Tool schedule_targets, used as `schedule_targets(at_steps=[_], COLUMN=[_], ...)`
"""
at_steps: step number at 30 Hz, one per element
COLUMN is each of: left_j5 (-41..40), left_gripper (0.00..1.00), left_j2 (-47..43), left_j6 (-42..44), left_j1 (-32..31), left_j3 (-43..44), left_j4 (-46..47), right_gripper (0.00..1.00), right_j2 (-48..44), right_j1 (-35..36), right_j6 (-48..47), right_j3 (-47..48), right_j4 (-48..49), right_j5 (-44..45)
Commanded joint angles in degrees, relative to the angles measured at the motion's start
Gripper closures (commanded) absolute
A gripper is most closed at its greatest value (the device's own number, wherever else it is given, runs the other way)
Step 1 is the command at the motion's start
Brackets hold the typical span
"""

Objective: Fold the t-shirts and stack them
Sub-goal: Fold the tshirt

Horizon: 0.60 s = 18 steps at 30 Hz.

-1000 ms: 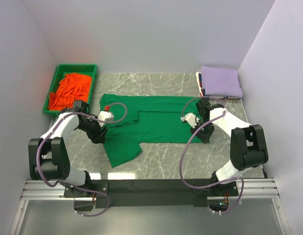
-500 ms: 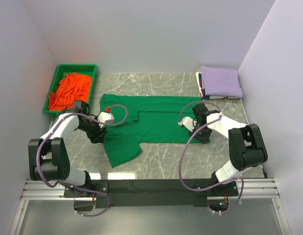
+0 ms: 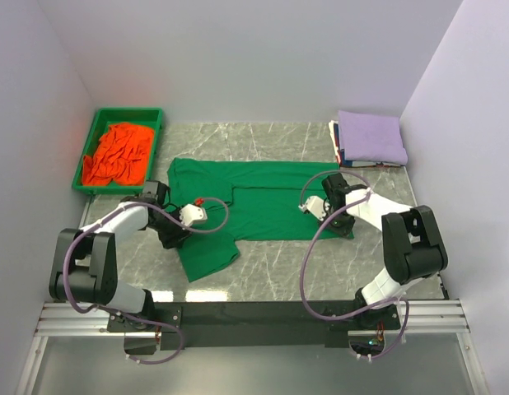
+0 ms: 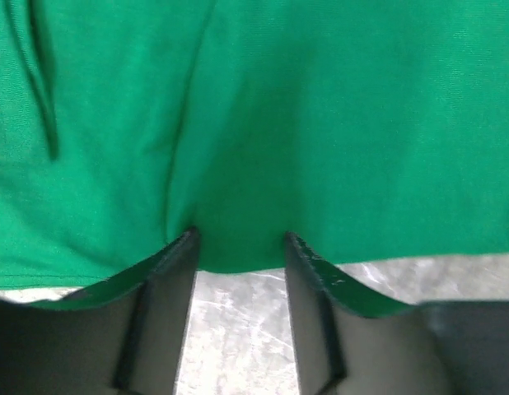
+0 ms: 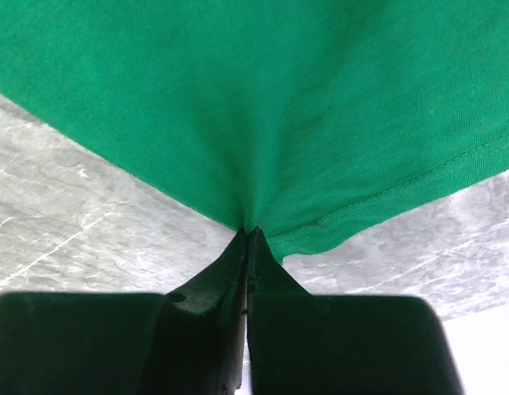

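My right claw is pinched tight on the hem of the green shirt at its right-hand edge, and the cloth puckers into my tips. My left claw stands about half open at the shirt's near left edge. The hem drapes over both tips, gripped by the right only. The shirt lies spread on the table, between the tray holding the orange shirt and the folded lavender shirt.
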Motion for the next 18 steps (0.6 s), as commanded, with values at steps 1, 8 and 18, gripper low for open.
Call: schedule_targets(at_steps=[1, 8, 18], left_j5=[-4.73, -4.92, -0.61], left_gripper=[0.51, 0.87, 0.99], left_j2=[1.76, -2.18, -10.88], left_j6=[0.20, 4.41, 4.68], left_j1=[-1.12, -1.21, -1.12], left_j3=[-1.98, -2.61, 3.02], left_j4=[4.99, -3.25, -22.24], right_gripper=[1.00, 1.00, 1.00], right_j2=[2.39, 1.25, -7.62], right_j1=[0.17, 0.08, -0.27], right_j6=[0.23, -0.03, -2.22], right_j3=[0.49, 1.81, 2.16], right_j4=[1.54, 0.22, -8.38], right_j5=[-0.85, -1.55, -3.66])
